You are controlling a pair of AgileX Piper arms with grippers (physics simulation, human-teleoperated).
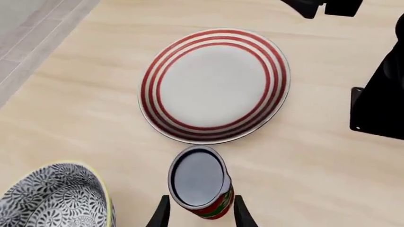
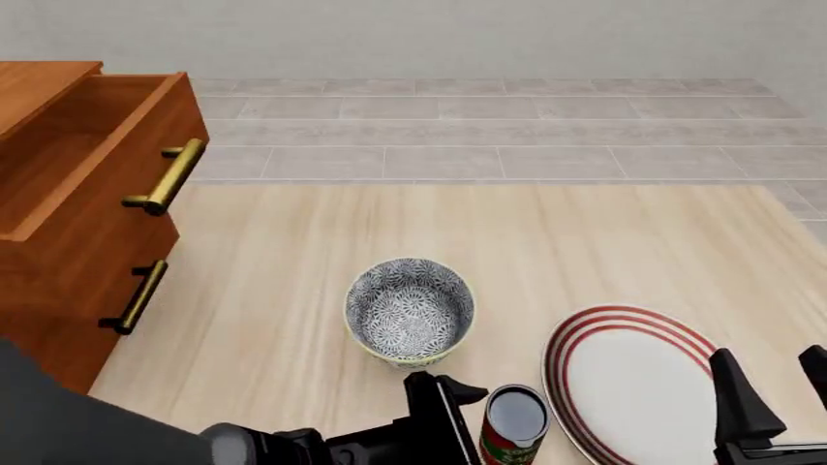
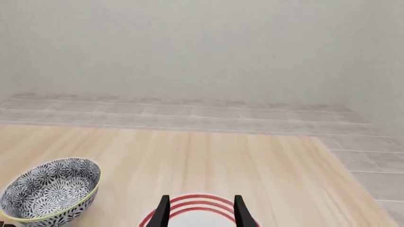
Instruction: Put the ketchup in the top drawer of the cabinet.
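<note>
In the left wrist view, the left gripper is pointing down at the table, and its two dark fingers are standing on either side of the ketchup. The can is sitting upright between them, dark top facing the camera; the fingers are spread about as wide as the can, and whether they are pressing it I cannot tell. Just beyond the can a red-ringed plate is lying flat, and a grey-patterned bowl is showing at one corner.

In the front view, the ketchup is standing at the near edge of the table, between the bowl and the plate, with the left gripper reaching in against its left side. On the far left the cabinet is standing with the top drawer pulled out, well apart from the can. The right gripper is hovering over the plate's right edge.

In the right wrist view, the right gripper is holding nothing, its fingers apart above the plate, with the bowl lying off to one side
</note>
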